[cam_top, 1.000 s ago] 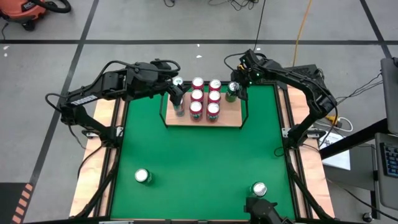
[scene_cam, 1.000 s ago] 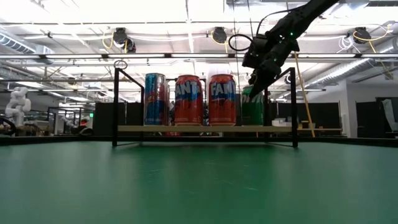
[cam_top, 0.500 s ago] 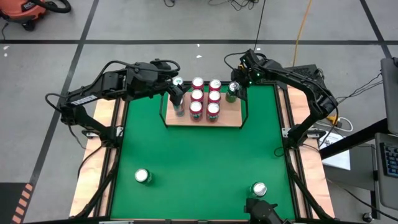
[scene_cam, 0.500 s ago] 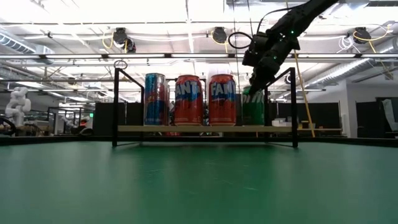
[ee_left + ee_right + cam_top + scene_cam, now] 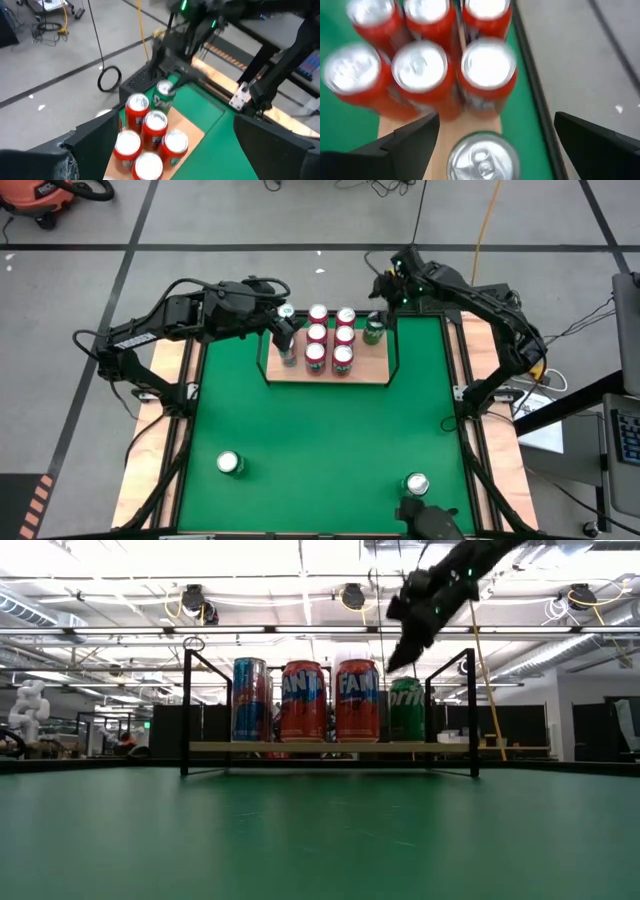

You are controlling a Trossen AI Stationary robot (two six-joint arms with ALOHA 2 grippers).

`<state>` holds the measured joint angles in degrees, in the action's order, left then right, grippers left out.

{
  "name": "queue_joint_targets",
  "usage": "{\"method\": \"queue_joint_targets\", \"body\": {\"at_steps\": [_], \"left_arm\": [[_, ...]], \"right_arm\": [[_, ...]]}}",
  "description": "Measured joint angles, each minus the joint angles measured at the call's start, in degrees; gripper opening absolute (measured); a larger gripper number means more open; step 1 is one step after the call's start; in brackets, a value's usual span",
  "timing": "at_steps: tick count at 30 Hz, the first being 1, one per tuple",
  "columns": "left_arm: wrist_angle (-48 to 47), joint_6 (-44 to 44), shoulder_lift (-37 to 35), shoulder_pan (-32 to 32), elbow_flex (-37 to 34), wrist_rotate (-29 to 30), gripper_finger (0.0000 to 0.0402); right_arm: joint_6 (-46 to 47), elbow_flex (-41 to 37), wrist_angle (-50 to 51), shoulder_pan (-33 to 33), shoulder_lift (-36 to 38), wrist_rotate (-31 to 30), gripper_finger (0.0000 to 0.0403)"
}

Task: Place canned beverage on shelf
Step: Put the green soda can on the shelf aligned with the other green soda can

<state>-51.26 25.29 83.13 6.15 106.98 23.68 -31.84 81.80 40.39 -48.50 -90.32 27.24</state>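
Note:
The shelf (image 5: pixel 370 375) is a light-wood board with black rails at the far end of the green mat. Several red cans (image 5: pixel 330 338), a blue can (image 5: pixel 250 700) and a green can (image 5: pixel 373 330) stand upright on it. My right gripper (image 5: pixel 386 288) is open and empty above the green can (image 5: pixel 482 155), toward the far edge, and shows clear above the can top in the low view (image 5: pixel 398 658). My left gripper (image 5: pixel 284 335) hovers over the shelf's left end, open and empty.
Two more cans stand on the mat near the front, one at the left (image 5: pixel 230 464) and one at the right (image 5: pixel 416 483). The shelf's black side rails (image 5: pixel 186 710) rise about a can's height. Open green mat lies between the shelf and the front cans.
My right gripper has risen off the green can and drawn back toward the table's far edge. The green can stays standing upright at the shelf's right end.

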Motion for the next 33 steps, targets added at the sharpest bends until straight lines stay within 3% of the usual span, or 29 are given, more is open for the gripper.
{"method": "queue_joint_targets", "body": {"at_steps": [7,13,21,25,33], "left_arm": [[-7.1,5.3,0.0,-3.0,0.0,-3.8,0.0391],[-17.4,13.8,-0.2,-11.2,-0.1,-4.9,0.0391],[-29.3,31.3,-0.2,-24.3,-2.8,-5.0,0.0391],[-28.6,36.2,0.1,-28.2,-4.7,-5.0,0.0391],[-17.3,37.4,1.6,-32.4,-7.0,-0.6,0.0391]], "right_arm": [[8.5,10.1,6.7,0.7,3.6,0.0,0.0380],[18.3,15.3,8.2,3.9,9.6,2.1,0.0378],[26.3,15.5,10.7,12.6,19.2,-6.3,0.0378],[32.4,15.5,14.7,15.9,22.5,-7.8,0.0378],[45.9,15.5,22.7,27.2,28.4,-7.7,0.0377]]}}
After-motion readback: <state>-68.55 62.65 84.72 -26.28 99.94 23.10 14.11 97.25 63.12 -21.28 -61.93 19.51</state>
